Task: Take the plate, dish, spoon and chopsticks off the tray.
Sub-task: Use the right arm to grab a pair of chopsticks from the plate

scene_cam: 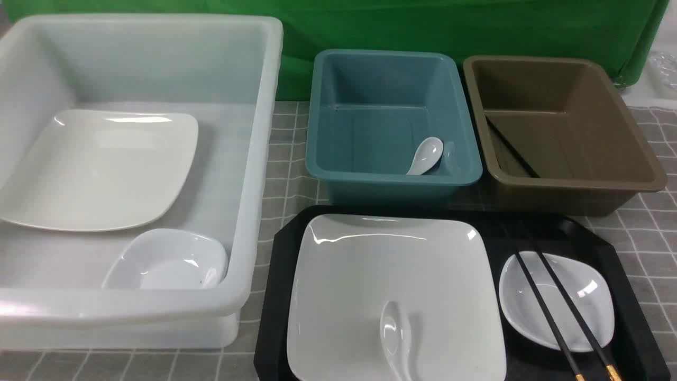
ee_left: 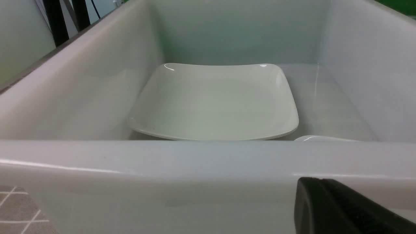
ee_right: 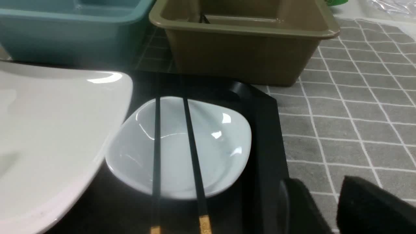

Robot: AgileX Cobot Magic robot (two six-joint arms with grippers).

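The black tray lies at the front. On it sits the large white plate with the white spoon lying on its near part. To the plate's right is the small white dish with the black chopsticks laid across it. The dish, chopsticks, plate and tray also show in the right wrist view. My right gripper is slightly open and empty, off the tray's right rim. My left gripper is shut and empty, outside the white tub's near wall. Neither gripper shows in the front view.
A big white tub on the left holds a second plate and dish. A teal tub behind the tray holds a second spoon. A brown tub holds dark chopsticks. Grey checked cloth covers the table.
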